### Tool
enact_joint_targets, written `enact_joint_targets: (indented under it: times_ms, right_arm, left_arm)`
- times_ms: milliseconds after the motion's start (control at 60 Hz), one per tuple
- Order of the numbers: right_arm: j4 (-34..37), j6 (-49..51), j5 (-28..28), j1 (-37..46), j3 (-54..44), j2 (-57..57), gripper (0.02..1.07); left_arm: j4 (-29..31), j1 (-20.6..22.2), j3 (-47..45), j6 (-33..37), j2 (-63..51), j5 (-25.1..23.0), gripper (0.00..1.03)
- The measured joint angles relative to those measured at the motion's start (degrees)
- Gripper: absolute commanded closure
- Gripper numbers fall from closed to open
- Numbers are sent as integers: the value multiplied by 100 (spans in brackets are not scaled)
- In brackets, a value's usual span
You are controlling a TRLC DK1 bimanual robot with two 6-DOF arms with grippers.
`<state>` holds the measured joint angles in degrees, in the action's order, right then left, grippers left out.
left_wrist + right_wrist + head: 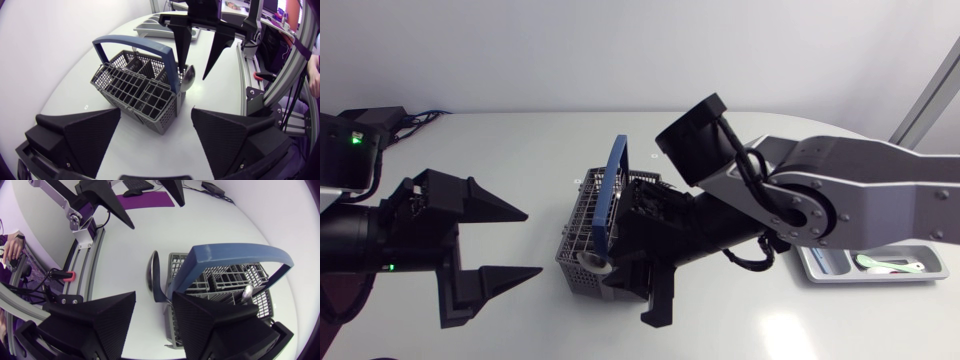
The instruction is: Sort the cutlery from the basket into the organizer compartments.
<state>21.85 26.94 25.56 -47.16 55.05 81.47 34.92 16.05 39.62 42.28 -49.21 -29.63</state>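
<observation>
Right under the right gripper (154,297), a shiny metal spoon (154,275) is standing up at a corner of the grey plastic basket (145,106). The fingers are standing wide apart, one on each side of the spoon, not touching it. I think it should be going straight down, keeping off the blue handle (235,255), then pinching the thin neck. The left gripper (532,243) is hanging wide open off to its side. The grey organizer tray (820,266) is sitting behind its arm.

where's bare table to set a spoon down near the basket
Bare table lies beyond the basket, toward the far edge, and a narrower strip between it and the open left tool. The right tool crowds the basket's other side, toward the organizer.
</observation>
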Motion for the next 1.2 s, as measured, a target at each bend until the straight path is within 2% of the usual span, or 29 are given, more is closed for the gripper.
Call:
enact_joint_targets:
  times_ms: [200,317,600,967,1200]
  right_arm:
    - [-24,-42,39,-28,118,127,86]
    - [-24,-42,42,-77,162,225,102]
    - [-15,-37,127,-90,225,186,102]
    - [365,-105,533,-85,439,-584,102]
    - [358,-249,793,15,538,-1161,102]
  left_arm:
    - [0,42,-63,0,22,2,6]
    - [0,92,-114,0,76,0,6]
    - [-2,101,-133,-2,85,0,6]
    - [-31,166,-146,-2,42,4,6]
    - [-94,192,-234,-7,-37,4,6]
